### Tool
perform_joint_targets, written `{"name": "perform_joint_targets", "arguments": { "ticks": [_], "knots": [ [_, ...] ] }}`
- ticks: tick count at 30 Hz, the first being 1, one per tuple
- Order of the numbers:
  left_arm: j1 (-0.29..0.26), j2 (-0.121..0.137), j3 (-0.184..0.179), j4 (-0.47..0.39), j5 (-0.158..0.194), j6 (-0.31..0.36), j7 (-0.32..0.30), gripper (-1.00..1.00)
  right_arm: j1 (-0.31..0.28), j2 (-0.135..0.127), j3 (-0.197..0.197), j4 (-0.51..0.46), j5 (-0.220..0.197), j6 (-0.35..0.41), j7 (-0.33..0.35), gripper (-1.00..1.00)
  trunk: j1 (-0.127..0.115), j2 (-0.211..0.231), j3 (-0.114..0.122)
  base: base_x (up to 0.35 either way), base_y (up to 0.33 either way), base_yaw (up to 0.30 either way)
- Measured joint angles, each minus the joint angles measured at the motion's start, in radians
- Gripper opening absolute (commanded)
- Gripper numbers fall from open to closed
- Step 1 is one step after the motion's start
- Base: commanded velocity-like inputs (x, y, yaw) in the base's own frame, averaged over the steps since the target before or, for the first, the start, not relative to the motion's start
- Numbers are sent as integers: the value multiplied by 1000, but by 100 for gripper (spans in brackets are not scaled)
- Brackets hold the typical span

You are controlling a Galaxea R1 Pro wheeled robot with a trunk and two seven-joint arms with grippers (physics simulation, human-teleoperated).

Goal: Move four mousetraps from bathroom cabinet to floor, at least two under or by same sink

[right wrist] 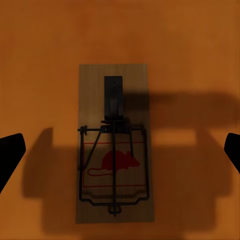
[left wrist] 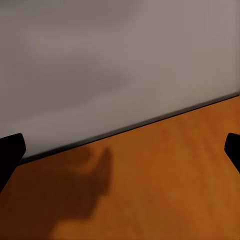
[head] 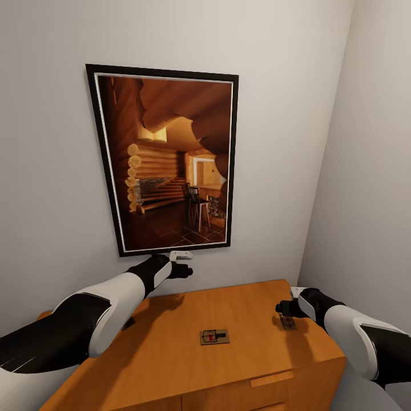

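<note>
Currently two mousetraps are seen on the cabinet (head: 171,354) top: one (head: 214,337) near the middle, another (right wrist: 114,142) by the right edge, directly beneath the right gripper (head: 283,311). Its fingers (right wrist: 11,155) are spread wide, nothing held. The left gripper (head: 184,270) is raised near the wall, fingers (left wrist: 10,152) likewise released. For a clean pickup, the right gripper should be lowered straight and closed across the board's narrow sides, clear of the wire.

Orange-brown cabinet (head: 171,348), tan mousetraps (head: 214,337) printed with red mouse, grey walls (head: 45,142)
</note>
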Motion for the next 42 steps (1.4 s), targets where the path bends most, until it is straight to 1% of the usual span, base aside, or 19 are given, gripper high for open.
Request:
{"name": "perform_joint_targets", "arguments": {
  "ticks": [20,31,42],
  "knots": [
    [0,0,0,0,3,0,-1,100,0,-1,0,0,0,0,0,100,0,0,0,-2,0,0],
    [0,0,0,0,5,0,-1,100,0,-2,0,0,0,0,0,100,0,0,0,-140,0,0],
    [0,0,0,-1,4,0,-3,100,0,-2,0,0,0,0,0,100,0,0,0,-33,0,0]
  ]
}}
